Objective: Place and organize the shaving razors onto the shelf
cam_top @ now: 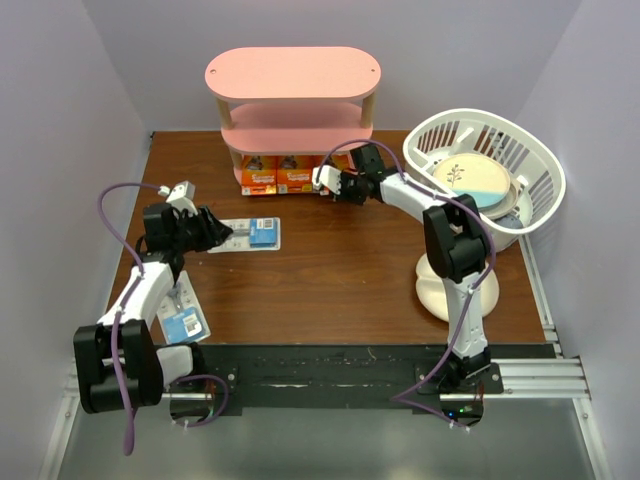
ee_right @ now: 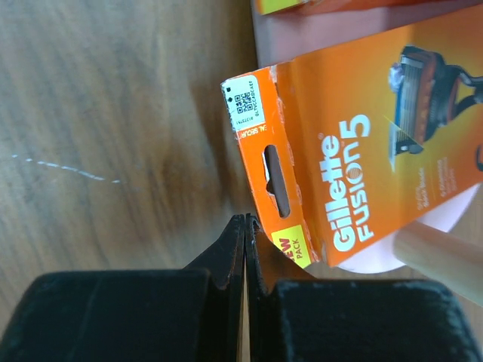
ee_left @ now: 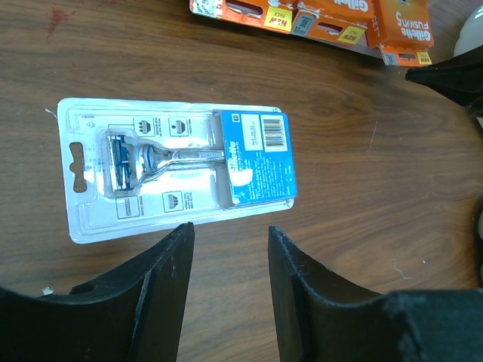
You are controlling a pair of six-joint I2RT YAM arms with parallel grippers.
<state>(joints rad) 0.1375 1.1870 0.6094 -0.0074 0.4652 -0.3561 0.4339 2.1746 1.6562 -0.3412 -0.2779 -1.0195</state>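
Now your left gripper (ee_left: 230,253) is hanging partly open just above a white-and-blue Gillette blister card (ee_left: 181,170) lying flat on the wooden table (ee_left: 377,188). Your right gripper (ee_right: 245,241) is pressing its fingers tight together, tips meeting the hang-tab corner of an orange Gillette Fusion5 pack (ee_right: 377,151) sitting at the pink shelf's (cam_top: 290,72) bottom tier, beside two more orange packs (cam_top: 258,178). Another blister card (cam_top: 183,325) is lying near your left arm's base.

Pink shelf (cam_top: 292,72); orange razor packs (ee_right: 355,136); white-blue blister card (ee_left: 177,166); brown woodgrain table (cam_top: 340,270); white basket (cam_top: 537,168).
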